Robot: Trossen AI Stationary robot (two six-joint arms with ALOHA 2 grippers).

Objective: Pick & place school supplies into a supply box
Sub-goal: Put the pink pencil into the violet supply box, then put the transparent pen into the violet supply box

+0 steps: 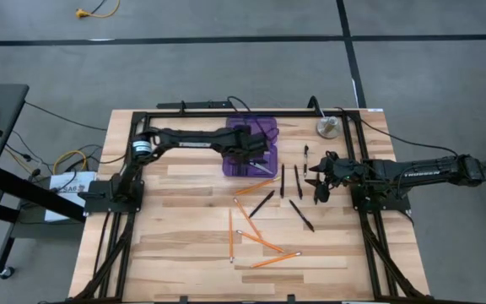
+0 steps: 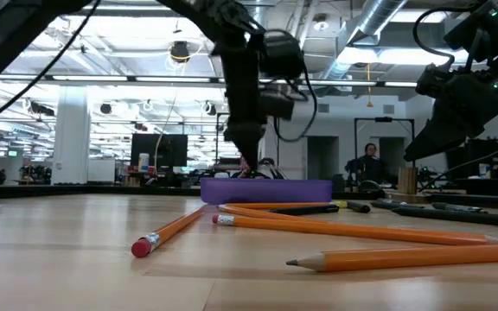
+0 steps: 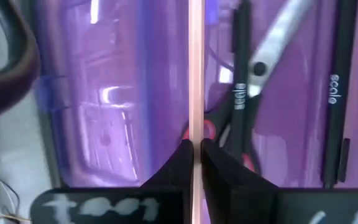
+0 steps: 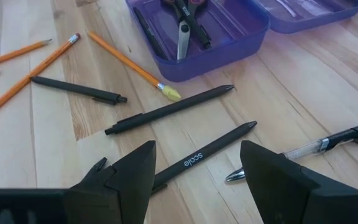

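Observation:
The purple supply box (image 1: 251,143) lies open at the table's far middle, with red-handled scissors (image 4: 182,31) and black pens (image 3: 337,93) inside. My left gripper (image 1: 256,159) hangs over the box (image 2: 266,188), shut on a pale wooden pencil (image 3: 196,68). Orange pencils (image 1: 230,235) and black pens (image 1: 262,203) lie flat on the table near the box. My right gripper (image 4: 196,149) waits open at the right, above a black pen (image 4: 197,155), touching nothing. My left gripper pinches the pale pencil's shaft (image 3: 196,134) between its two fingertips (image 3: 173,168), coming from above and slanting down. The pencil runs straight on past the fingertips over the box's inside, above the scissors and pens. Whether its far end touches the box I cannot tell.
A round silver disc (image 1: 327,127) sits at the far right corner. A clear-barrelled pen (image 4: 328,144) lies right of the box. A black frame (image 1: 226,110) borders the table. Bare wood lies along the near left of the table (image 1: 167,245).

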